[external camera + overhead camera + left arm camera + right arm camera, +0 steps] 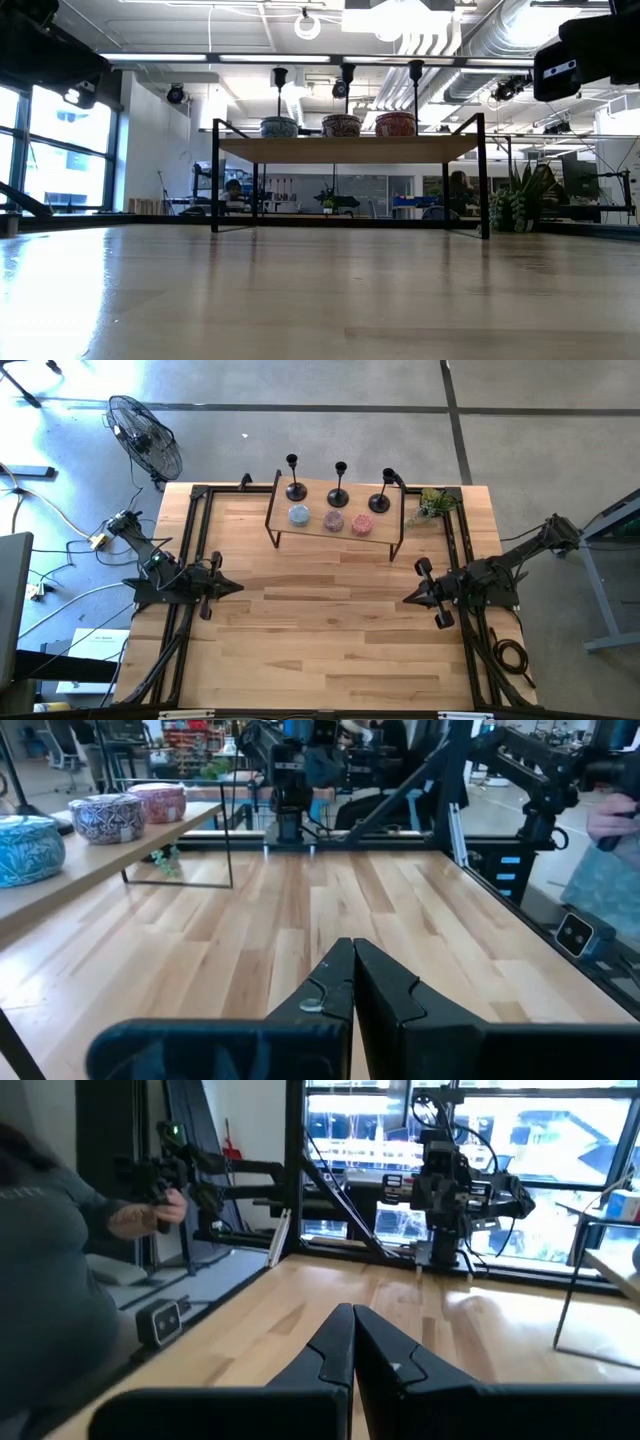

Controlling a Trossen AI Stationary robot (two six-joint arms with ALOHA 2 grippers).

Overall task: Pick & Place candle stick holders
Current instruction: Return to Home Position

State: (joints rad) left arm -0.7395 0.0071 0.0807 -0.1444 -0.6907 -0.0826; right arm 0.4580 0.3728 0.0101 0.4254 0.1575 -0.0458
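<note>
Candle stick holders (340, 485) – all three of them – stand upright in a row along the back edge of the shelf (318, 498), which sits at the far middle of the counter (320, 630). Three scented candles (333, 520) are lined up just in front of them, and a small plant (432, 505) stands beside the shelf's right end. From where I stand the placing looks done, so what is left is only to park the arms cleanly. The left tool (236, 587) is held level well above the counter's left side and the right tool (407, 598) mirrors it on the right. They point at each other across bare wood, well apart from the shelf. In each wrist view the fingers (335, 985) lie pressed together with nothing between them, and the right pair (335, 1345) is the same. To finish well, I'd say each arm should fold back toward its own base, not swing forward. Those holders are thin-stemmed and top-heavy by the look of them, so a nudge to the shelf frame could topple one. Slow, level travel would suit – and a person (50, 1280) stands near the counter's front edge between the arms, so each elbow should sweep wide of nothing.
</note>
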